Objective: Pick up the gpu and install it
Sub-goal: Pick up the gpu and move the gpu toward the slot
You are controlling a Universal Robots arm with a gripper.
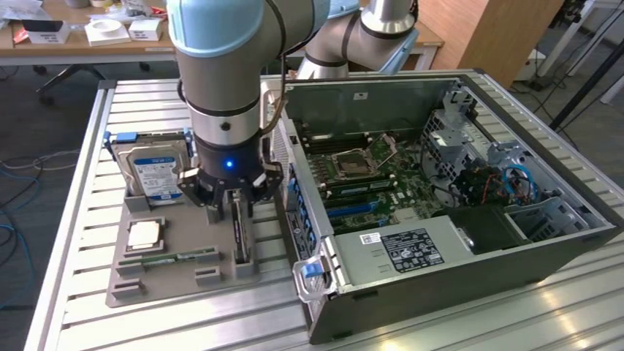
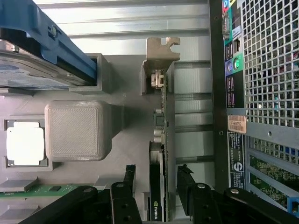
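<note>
gripper [image 1: 231,212] [image 2: 156,186]: is hanging with fingers spread, one on either side of the gpu [image 1: 241,238] [image 2: 164,116], not pinching it
gpu: is standing on edge in the gray holder [image 1: 175,281], along its edge beside the computer case [image 1: 468,278]

gpu [image 1: 242,245] on tray [image 1: 175,281] (beside case [image 1: 458,289])

The counter [image 1: 69,248] is ribbed bare metal with a dull sheen, and the holder tray [image 2: 74,130] on it is matt grey plastic with a fine, slightly rough layered grain. The gpu [image 1: 241,245] is a dark matt card with a pale, smooth metal bracket [image 2: 161,51], and the gripper [image 2: 157,172] is matt black. The computer case [image 2: 271,60] is dull grey sheet metal, perforated at the back, while the hard drive [image 1: 154,172] is silvery metal under a glossy blue-and-white label.
</note>
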